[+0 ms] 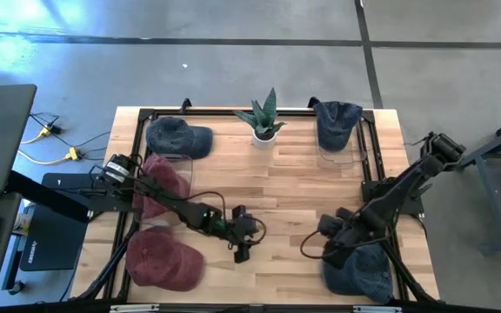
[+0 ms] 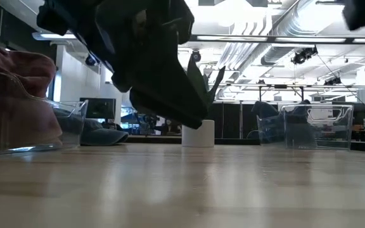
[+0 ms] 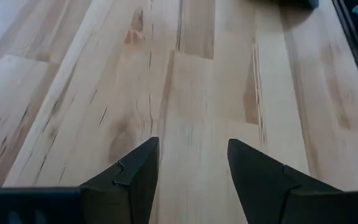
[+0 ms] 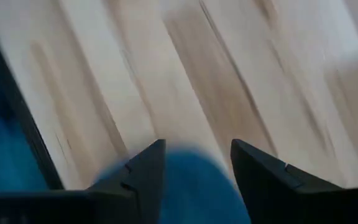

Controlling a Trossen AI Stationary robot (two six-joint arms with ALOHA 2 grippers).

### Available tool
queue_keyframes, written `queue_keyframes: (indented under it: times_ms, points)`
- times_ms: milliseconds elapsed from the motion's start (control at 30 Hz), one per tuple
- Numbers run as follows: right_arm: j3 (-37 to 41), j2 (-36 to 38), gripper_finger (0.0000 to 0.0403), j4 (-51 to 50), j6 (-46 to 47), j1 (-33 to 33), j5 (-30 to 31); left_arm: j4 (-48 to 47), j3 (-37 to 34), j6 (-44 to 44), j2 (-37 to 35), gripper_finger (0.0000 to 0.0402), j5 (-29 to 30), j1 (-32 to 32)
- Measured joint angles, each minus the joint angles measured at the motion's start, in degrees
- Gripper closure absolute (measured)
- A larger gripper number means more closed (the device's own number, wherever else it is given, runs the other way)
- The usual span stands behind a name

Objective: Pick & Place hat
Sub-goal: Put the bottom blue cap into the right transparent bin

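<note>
**Right gripper low over a blue hat at the worktop's near right corner**

The wooden worktop (image 1: 285, 187) carries five hats. Two dark red ones lie on the left side: one (image 1: 163, 259) at the near left corner and another (image 1: 159, 184) above it, inside a clear bin (image 2: 68, 123). A blue hat (image 1: 177, 137) rests at the far left, and a second blue hat (image 1: 336, 124) sits in a clear container (image 2: 315, 126) at the far right. A small potted plant (image 1: 264, 116) in a white pot stands at the middle of the far edge, between the two.

The right gripper (image 1: 336, 245) reaches down at the near right, directly at the edge of a third blue hat (image 1: 362, 271) lying in that corner. In the right wrist view its two fingers (image 4: 142, 174) stand apart, with blue fabric showing in the gap between them; whether they touch it cannot be told. Nothing is clamped.

The left gripper (image 1: 242, 242) hovers near the worktop's middle front, well apart from every hat. Its fingers (image 3: 135, 177) are spread, and only bare wood shows between them.
</note>
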State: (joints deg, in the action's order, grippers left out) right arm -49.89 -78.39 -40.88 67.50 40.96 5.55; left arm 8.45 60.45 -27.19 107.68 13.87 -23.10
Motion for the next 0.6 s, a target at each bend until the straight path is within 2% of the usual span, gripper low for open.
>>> queue_keyframes:
  times_ms: [133,233,333,400,600]
  points:
    - [-1.26,0.02,0.0249,-8.13,13.00,1.70,-9.71,1.39,-0.02,2.25,0.00,0.0215,0.05,-0.19]
    - [-1.28,0.02,0.0255,-8.37,18.36,4.41,-15.93,1.37,-0.02,3.49,0.00,0.0215,-0.28,-0.17]
    - [-1.28,0.02,0.0242,-8.69,24.54,7.56,-20.77,1.68,-0.02,4.45,0.00,0.0215,-0.26,-0.17]
    - [-1.28,0.02,0.0225,-9.45,29.43,9.74,-21.51,1.68,-0.02,4.67,0.00,0.0215,-0.28,-0.17]
    - [0.20,0.02,0.0184,-18.03,43.92,15.84,-18.52,1.72,-0.02,4.67,0.00,0.0215,-0.28,-0.17]
